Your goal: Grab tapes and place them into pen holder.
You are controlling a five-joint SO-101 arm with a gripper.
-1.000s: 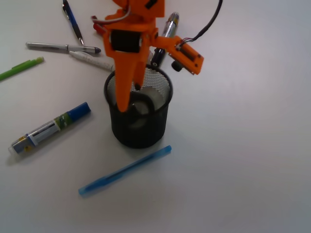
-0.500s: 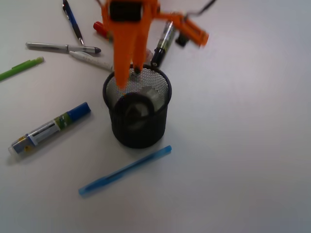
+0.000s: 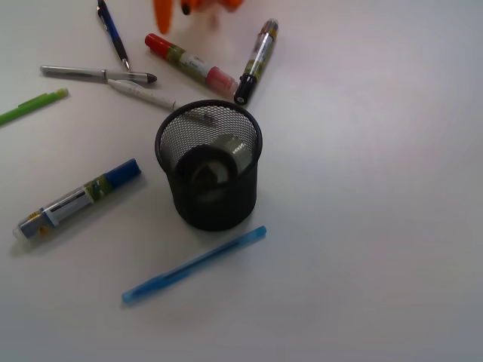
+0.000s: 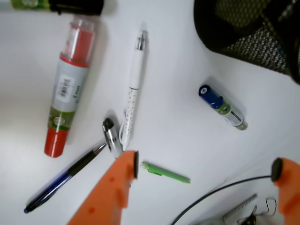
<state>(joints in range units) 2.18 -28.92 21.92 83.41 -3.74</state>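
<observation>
Inside the black mesh pen holder (image 3: 209,167) sat the tape roll (image 3: 215,164), dropped there so the cup kept it in place. Up at the top edge, the orange gripper (image 4: 206,180) hung empty, its jaws spread wide above the pens.

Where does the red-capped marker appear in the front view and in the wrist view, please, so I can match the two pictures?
Front: the red-capped marker lies near the top, left of centre, above the pen holder.
Wrist: it lies at the upper left, nearly upright, red end down.
Shared landmark: the white pen beside it.
</observation>
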